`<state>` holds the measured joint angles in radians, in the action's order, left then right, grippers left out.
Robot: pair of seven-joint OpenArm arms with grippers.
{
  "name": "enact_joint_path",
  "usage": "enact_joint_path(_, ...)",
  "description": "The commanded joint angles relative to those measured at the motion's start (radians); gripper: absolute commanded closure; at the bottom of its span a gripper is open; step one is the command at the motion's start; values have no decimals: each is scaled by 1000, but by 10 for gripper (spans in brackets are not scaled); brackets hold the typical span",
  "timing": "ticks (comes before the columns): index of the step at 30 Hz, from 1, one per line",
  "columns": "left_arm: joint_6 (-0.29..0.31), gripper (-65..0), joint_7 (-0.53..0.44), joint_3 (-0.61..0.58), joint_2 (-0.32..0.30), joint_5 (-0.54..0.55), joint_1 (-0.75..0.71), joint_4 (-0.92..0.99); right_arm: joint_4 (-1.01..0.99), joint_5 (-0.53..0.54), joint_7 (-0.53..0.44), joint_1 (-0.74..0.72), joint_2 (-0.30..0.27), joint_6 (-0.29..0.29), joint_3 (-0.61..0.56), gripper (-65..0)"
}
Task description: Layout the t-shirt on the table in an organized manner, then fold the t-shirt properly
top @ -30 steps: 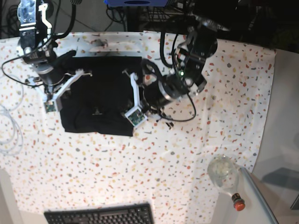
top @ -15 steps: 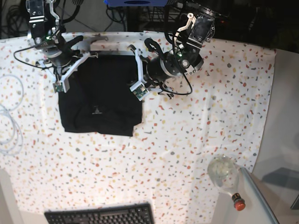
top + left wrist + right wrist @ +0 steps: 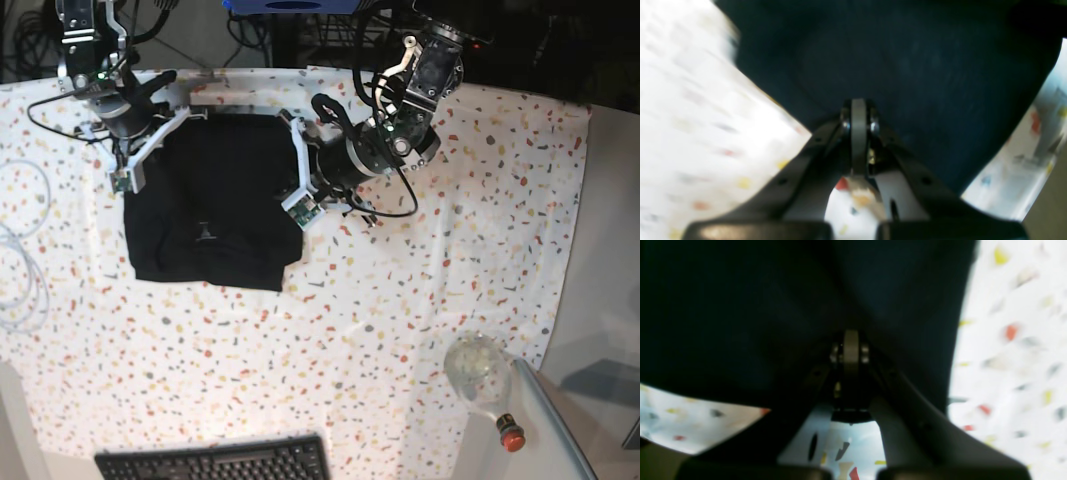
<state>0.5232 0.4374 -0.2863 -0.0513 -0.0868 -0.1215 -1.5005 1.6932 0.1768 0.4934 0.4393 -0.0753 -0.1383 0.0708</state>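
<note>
On the left of the base view, the right hand point(image 3: 170, 90) presses on the far left edge of the black t-shirt point(image 3: 215, 205), jaws closed and empty. The t-shirt lies partly folded on the far left part of the speckled bench point(image 3: 400, 330). Right of it, the left hand point(image 3: 290, 125) presses on the shirt's far right edge, jaws likewise closed and empty.
</note>
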Motion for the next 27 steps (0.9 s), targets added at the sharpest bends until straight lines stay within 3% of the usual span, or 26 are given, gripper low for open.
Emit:
enact_joint_path(1,2,0,-32,15,-9,12,-8,-79,75,2,-32,17,-7,1,31,0)
enact_joint_path(4,4,0,-27,78,-28,35,-82,-237,232,2,-29,80,-5,1,102,0)
enact_joint_path(6,5,0,-25,126,-72,68,-148,-334,302,2,-29,138,-7,1,146,0)
enact_joint_path(11,5,0,-30,206,-210,143,-361,-467,313,2,-28,284,-22,-2,268,0)
enact_joint_path(14,2,0,-30,233,-259,138,-490,-480,296,2,-20,376,-25,-2,355,0)
enact_joint_path(18,2,0,-30,221,-321,138,-642,-475,281,10,135,470,-25,-5,429,0)
enact_joint_path(21,2,0,-30,172,-342,138,-708,-449,181,99,258,476,-30,-47,419,0)
enact_joint_path(24,1,0,-30,126,-333,138,-709,-314,-64,131,247,384,-67,-160,347,0)
enact_joint_path(27,-53,0,-32,80,-290,138,-639,-99,-351,131,241,240,-94,-194,288,0)
